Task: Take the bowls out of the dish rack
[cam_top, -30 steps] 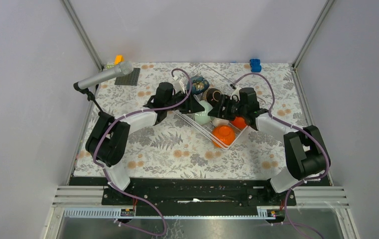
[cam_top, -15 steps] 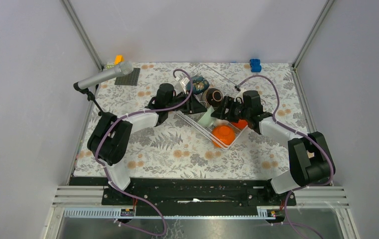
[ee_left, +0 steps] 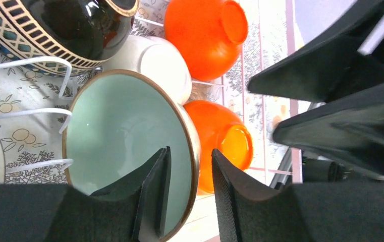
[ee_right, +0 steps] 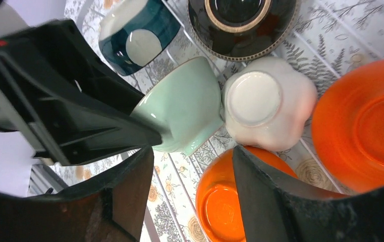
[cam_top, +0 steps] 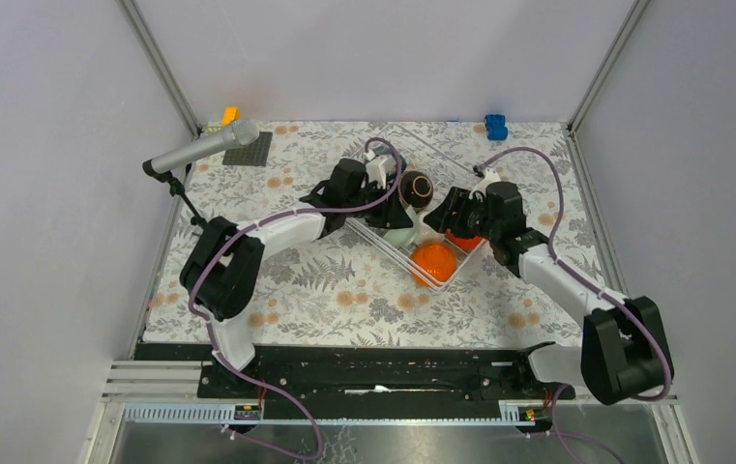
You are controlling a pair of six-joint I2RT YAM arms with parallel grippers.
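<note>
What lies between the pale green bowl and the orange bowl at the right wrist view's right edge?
A white bowl, bottom up, fills that stretch; the right wrist view shows it.

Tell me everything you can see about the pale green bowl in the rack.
The pale green bowl looks like glossy ceramic with a thin brown rim. It lies tipped on its side in the dish rack, mouth toward the left hand, whose open fingers straddle its rim. It seems to touch the white bowl.
</note>
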